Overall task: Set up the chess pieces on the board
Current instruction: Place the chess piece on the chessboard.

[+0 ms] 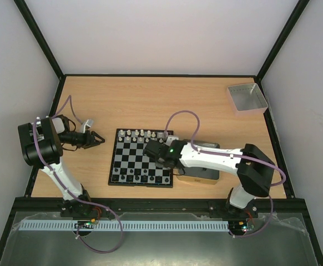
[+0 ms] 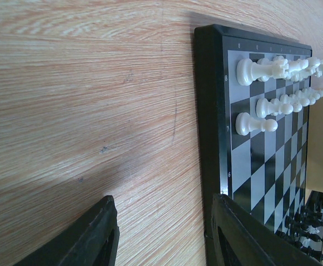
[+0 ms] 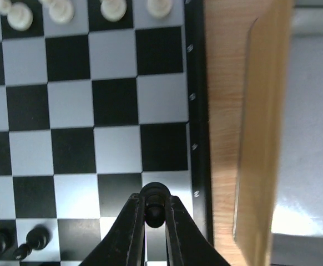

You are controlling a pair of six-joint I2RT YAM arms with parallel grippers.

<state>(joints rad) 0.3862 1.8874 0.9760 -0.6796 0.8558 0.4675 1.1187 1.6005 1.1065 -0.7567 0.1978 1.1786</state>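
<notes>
The board (image 1: 112,160) lies mid-table with white chess pieces (image 1: 142,134) along its far rows and black ones (image 1: 142,176) along its near rows. My right gripper (image 1: 162,162) hangs over the board's right side. In the right wrist view this gripper (image 3: 155,215) is shut on a small black pawn (image 3: 155,195) above a light square beside the board's right border (image 3: 197,111). My left gripper (image 1: 97,138) hovers over bare wood left of the board. It stands open (image 2: 164,221) and empty, one finger (image 2: 242,238) at the board's border (image 2: 211,111). White pieces (image 2: 272,105) stand beyond.
A gold-rimmed tin (image 1: 197,176) sits right of the board under my right arm, and its rim (image 3: 261,138) shows close to the board's edge. A grey square tray (image 1: 247,98) rests at the far right corner. Black frame posts and white walls enclose the table.
</notes>
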